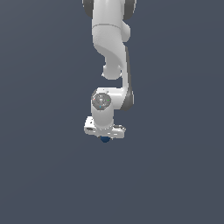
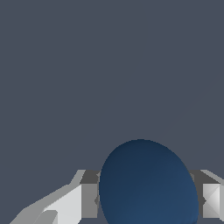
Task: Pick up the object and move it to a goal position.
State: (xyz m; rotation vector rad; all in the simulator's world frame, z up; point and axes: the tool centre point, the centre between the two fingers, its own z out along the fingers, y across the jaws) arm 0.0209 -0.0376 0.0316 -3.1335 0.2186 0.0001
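The dark blue sphere (image 2: 148, 183) sits right between the two fingers of your gripper (image 2: 146, 201): in the wrist view you see one grey-and-white finger (image 2: 83, 199) against one side of the ball and the second finger (image 2: 209, 199) against the other, with no gap visible on either side, so the claw is closed down to the ball's width and has hold of it. In the exterior view you get only a sliver of the sphere (image 1: 105, 139), peeking out beneath the white gripper (image 1: 105, 136), which points straight down from the arm (image 1: 111, 52). Being round and smooth, the ball has no long axis and no facing that you can read; its stretched, egg-like look in the wrist view comes from how near the camera is. Count one sphere, one arm, one gripper with two fingers. Everything around them is plain slate-grey ground (image 1: 43, 175), and you cannot tell whether the ball touches it or hangs above it.
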